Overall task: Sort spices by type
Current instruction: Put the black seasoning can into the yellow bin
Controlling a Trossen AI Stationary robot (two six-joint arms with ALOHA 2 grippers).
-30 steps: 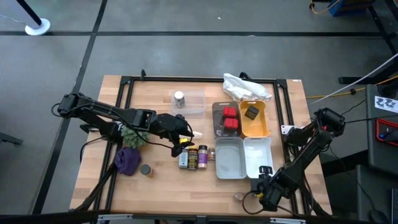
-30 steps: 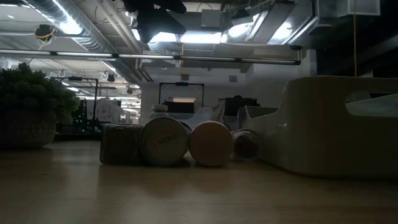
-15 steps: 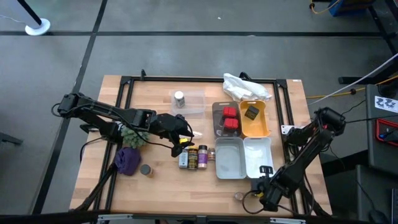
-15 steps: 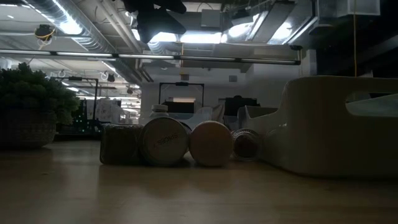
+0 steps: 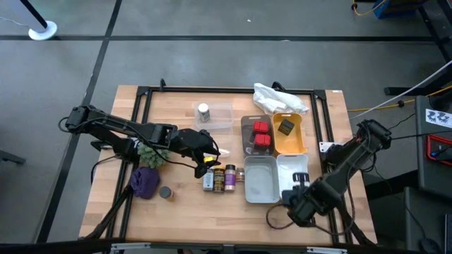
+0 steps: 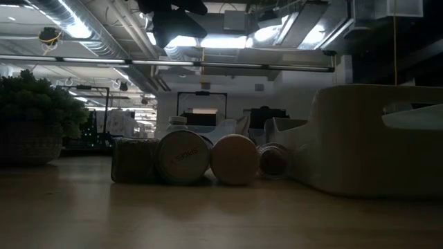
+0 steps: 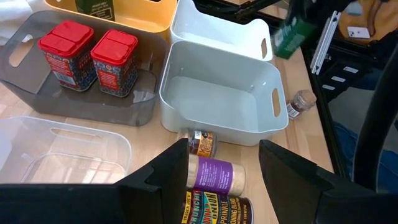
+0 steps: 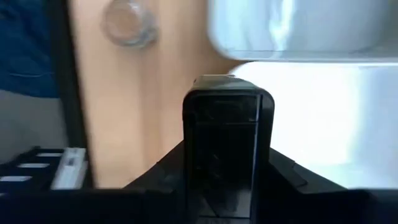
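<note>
The right gripper clamps a dark rectangular tin at the white bin's near edge. The left gripper, fingers spread, hovers just beyond the lying jars.

Wood table w/ bins, spice jars, purple cloth.

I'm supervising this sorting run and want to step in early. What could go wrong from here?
The right gripper holds a dark rectangular tin beside the white bins; a loose grip could drop it into the wrong bin. The small clear jar lying near the table edge could get knocked off. The left gripper, open over the lying labelled jars, might roll them.
</note>
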